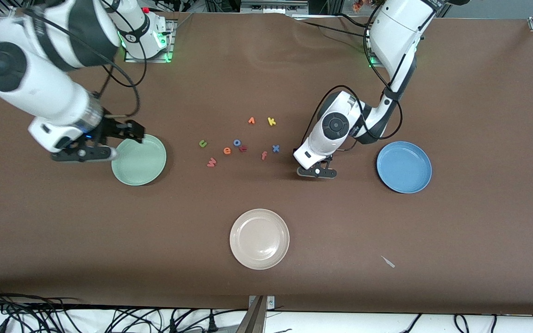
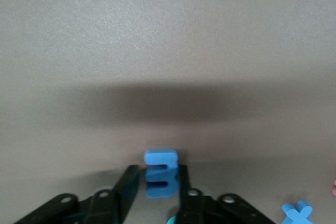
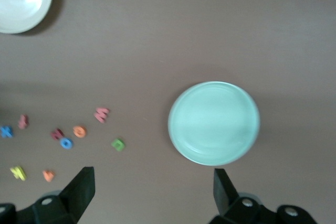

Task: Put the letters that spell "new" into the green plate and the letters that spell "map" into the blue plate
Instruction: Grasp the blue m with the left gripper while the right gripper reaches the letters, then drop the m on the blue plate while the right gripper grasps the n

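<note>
My left gripper (image 1: 317,172) is down at the table between the scattered letters and the blue plate (image 1: 404,166). In the left wrist view its black fingers (image 2: 186,182) press the sides of the upright blue m (image 2: 160,174), and a teal sliver (image 2: 172,217) shows just under them. The olive-green n (image 1: 202,144), orange e (image 1: 227,151) and pinkish-red w (image 1: 211,162) lie on the brown table. My right gripper (image 1: 116,141) hangs wide open and holds nothing, over the table by the rim of the green plate (image 1: 139,162). All three plates hold nothing.
A cream-white plate (image 1: 259,238) sits nearer the front camera. Other loose letters lie mid-table: a blue o (image 1: 237,142), a dark red letter (image 1: 243,148), a pinkish-red f (image 1: 263,155), a blue x (image 1: 275,148), an orange letter (image 1: 251,120) and a yellow k (image 1: 271,121).
</note>
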Robot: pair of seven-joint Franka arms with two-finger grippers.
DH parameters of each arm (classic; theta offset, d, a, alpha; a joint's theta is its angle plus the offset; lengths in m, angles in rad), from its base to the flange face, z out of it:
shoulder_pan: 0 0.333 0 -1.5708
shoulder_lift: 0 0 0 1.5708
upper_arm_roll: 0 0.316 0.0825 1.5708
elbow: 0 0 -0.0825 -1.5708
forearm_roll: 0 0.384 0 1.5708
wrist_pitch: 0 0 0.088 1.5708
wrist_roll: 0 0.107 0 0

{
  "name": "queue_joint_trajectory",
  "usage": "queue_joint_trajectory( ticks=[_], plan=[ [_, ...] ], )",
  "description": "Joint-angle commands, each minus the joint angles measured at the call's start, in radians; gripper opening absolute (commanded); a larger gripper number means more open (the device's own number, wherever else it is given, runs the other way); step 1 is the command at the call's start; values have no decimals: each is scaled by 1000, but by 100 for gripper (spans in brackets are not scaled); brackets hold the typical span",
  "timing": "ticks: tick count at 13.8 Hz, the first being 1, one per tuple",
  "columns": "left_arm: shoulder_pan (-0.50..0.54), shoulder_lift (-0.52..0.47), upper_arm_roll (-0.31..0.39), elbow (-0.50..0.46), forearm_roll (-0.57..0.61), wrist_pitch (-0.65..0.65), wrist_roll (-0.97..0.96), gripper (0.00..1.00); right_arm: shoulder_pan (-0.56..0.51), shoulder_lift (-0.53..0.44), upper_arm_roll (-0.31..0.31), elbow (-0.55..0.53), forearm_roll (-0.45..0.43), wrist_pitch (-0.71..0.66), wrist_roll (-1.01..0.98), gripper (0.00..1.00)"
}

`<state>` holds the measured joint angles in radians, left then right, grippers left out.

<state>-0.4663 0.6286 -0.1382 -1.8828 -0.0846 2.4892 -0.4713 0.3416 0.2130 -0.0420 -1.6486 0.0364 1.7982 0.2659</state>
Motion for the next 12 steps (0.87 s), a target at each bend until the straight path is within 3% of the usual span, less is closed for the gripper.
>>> queue_joint_trajectory(
  ticks=[1, 4, 7, 12],
  plan=[
    [-26, 8, 12, 5, -20, 8, -27, 8, -4, -3, 51, -132, 7, 154, 117, 100],
    [-6, -4, 15, 14, -17, -6, -18, 7, -7, -37, 106, -336, -3, 369, 229, 100],
    [21, -26, 26, 60, -7, -126, 5, 7, -10, -47, 143, -495, -6, 547, 393, 100],
    [177, -128, 28, 91, 38, -412, 296, 10, 42, 35, 166, -542, -81, 656, 664, 100]
  ],
)
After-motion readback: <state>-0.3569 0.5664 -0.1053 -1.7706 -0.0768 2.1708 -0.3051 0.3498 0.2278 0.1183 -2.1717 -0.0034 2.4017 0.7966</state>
